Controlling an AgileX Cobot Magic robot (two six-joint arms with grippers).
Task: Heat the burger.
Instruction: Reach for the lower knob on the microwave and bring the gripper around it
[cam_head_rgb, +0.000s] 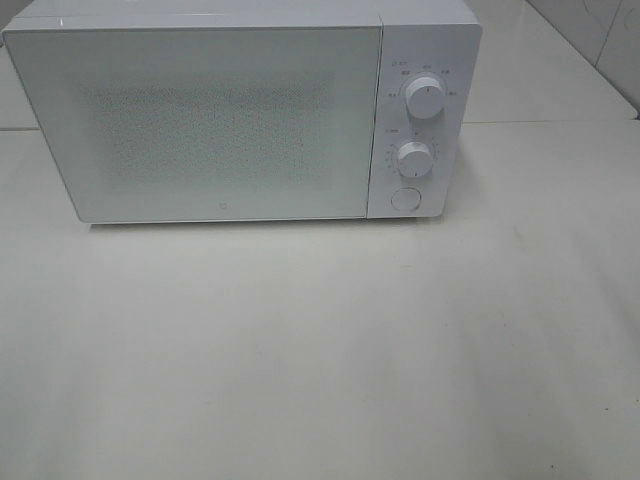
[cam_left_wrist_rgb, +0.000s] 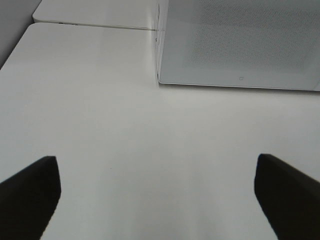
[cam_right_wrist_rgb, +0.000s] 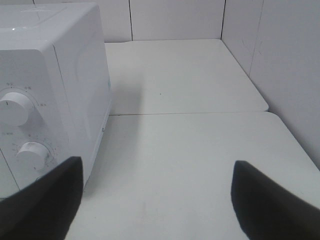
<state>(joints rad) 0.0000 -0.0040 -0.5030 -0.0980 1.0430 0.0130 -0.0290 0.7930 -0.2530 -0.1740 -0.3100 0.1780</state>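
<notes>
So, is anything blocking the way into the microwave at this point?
Yes: the door of the microwave is shut across its front. No burger shows in any view. The left gripper and right gripper hang open and empty, short of it.

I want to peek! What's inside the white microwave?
Nothing inside shows. The microwave has its door shut, and the door's dotted white panel hides the whole inside. Whether any food sits in there cannot be told.
</notes>
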